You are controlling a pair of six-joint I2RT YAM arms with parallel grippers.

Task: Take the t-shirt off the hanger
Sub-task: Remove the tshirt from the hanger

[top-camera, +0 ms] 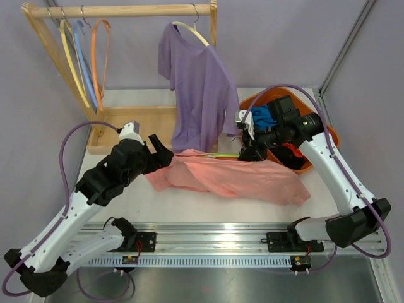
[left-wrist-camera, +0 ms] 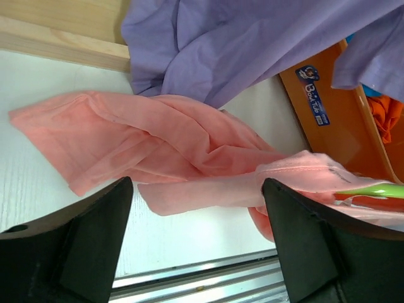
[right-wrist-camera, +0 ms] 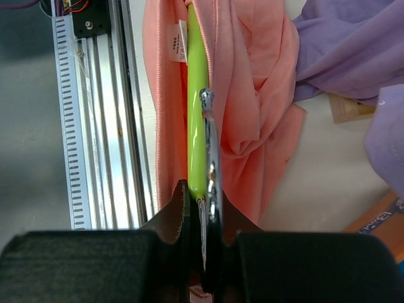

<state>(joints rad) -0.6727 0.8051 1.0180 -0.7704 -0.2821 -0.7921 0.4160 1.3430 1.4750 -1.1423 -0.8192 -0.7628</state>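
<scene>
We find the pink t-shirt (top-camera: 227, 178) held up over the desk (top-camera: 189, 208), below a hanging purple shirt (top-camera: 199, 95), with the green hanger (right-wrist-camera: 197, 126) inside its neck opening. Right pincer (right-wrist-camera: 203, 208) clenched on the hanger at its metal hook. Left pincer (left-wrist-camera: 197, 189) released, jaws wide, just beside the t-shirt's left end.

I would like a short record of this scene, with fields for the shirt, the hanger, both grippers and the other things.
pink t-shirt: held up over the table, hanger inside its neck
green hanger: clamped near its metal hook
right gripper: shut on the green hanger
left gripper: open, at the shirt's left end, holding nothing
purple t-shirt: hangs on the wooden rack
orange basket: right side, clothes inside
</scene>
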